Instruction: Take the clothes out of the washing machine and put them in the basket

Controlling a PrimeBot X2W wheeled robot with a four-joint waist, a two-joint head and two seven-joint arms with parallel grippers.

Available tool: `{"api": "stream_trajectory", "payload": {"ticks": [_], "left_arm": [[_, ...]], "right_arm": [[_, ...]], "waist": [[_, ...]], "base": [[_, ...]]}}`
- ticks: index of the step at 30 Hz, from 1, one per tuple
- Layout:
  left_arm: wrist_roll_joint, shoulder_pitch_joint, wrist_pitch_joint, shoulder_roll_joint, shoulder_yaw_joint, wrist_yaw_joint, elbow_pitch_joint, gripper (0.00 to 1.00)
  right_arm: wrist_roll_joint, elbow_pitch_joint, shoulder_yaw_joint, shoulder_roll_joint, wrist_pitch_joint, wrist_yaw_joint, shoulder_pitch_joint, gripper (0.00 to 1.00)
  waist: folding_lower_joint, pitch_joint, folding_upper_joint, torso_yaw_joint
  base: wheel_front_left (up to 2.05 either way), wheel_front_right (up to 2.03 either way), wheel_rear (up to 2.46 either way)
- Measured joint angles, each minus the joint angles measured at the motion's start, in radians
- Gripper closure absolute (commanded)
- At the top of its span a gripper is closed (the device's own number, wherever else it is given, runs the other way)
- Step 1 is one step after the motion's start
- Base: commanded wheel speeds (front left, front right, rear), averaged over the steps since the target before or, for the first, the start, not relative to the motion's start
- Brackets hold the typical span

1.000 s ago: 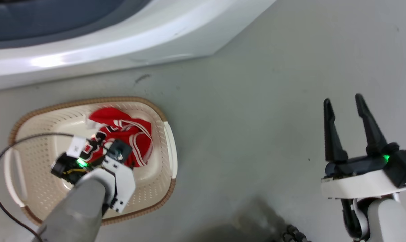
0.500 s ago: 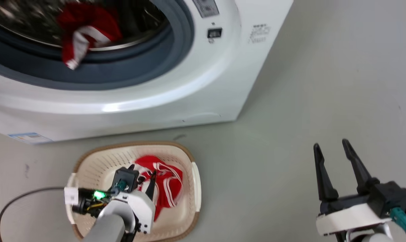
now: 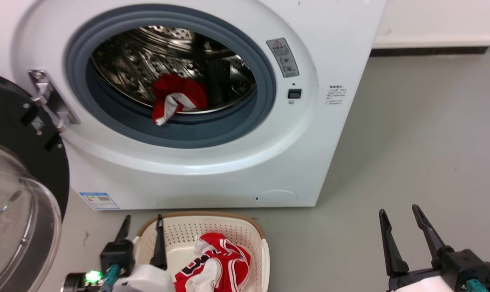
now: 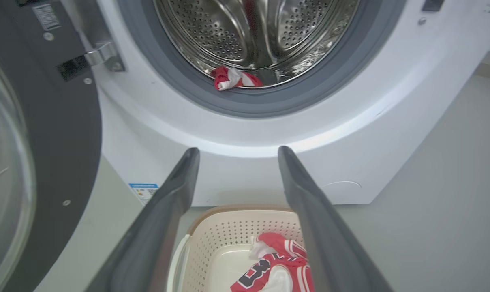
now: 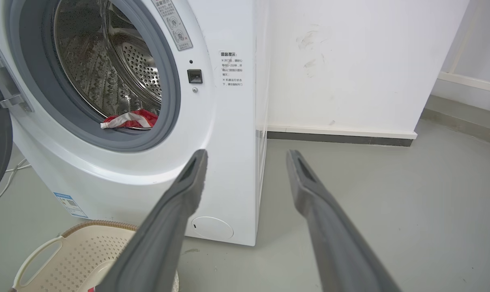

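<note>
**A:** One red jersey (image 3: 216,263) lies in the basket (image 3: 238,235), black-and-white lettering showing. The other red garment (image 3: 176,97) sits at the front lip of the drum (image 3: 147,52), a white-trimmed corner drooping onto the grey gasket (image 3: 188,138).

**B:** And both pincers are empty! Left pincer (image 3: 143,217) hovers at the basket's left rim, fingers spread. Right pincer (image 3: 399,209) hangs over bare floor (image 3: 411,134), spread too, well apart from everything.

**A:** Halfway, I'd say. What could go wrong?

**B:** That fabric is soft and floppy. Pinch only the dangling trim and it may slip out mid-carry and land on the floor. The rubbery gasket fold could snag it too.

**A:** And the washing machine (image 3: 236,174) door (image 3: 9,211)?

**B:** Black-rimmed clear glass, swung open just beside the left arm, so a wide swing could clip it. The drum is perforated shiny steel, unforgiving if those long fingers reach too deep. The basket is small, cream perforated plastic with a brown woven-look rim. I'd judge it light enough to skid if bumped.
</note>
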Motion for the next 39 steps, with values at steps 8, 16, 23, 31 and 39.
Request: {"api": "stream_trajectory", "payload": {"ticks": [8, 16, 23, 31, 39], "left_arm": [[0.065, 0.109, 0.0, -0.037, 0.104, -0.025, -0.106, 0.0], [0.097, -0.047, 0.0, -0.011, 0.124, -0.114, -0.012, 0.0], [0.119, -0.386, 0.053, 0.048, 0.107, -0.178, 0.221, 0.0], [0.165, -0.78, 0.205, 0.119, 0.064, -0.244, 0.465, 0.0], [0.19, -1.078, 0.346, 0.187, 0.028, -0.288, 0.657, 0.0]], "right_arm": [[-0.001, -0.001, 0.012, 0.0, 0.0, 0.0, 0.026, 0.0], [0.0, -0.007, 0.021, 0.0, 0.0, 0.0, 0.003, 0.0], [0.012, -0.017, 0.033, 0.0, 0.0, 0.0, -0.062, 0.0], [0.034, -0.029, 0.036, 0.0, 0.0, 0.0, -0.147, 0.0], [0.068, -0.048, 0.052, -0.001, 0.0, 0.0, -0.221, 0.0]], "waist": [[0.0, -0.053, 0.0, 0.018], [0.0002, -0.015, 0.0, -0.02], [0.0004, 0.078, 0.0, -0.069], [0.0006, 0.225, 0.0, -0.135], [0.0006, 0.381, 0.0, -0.194]], "base": [[0.0, 0.0, 0.0], [0.0, 0.0, 0.0], [0.0, 0.0, 0.0], [0.0, 0.0, 0.0], [0.0, 0.0, 0.0]]}}
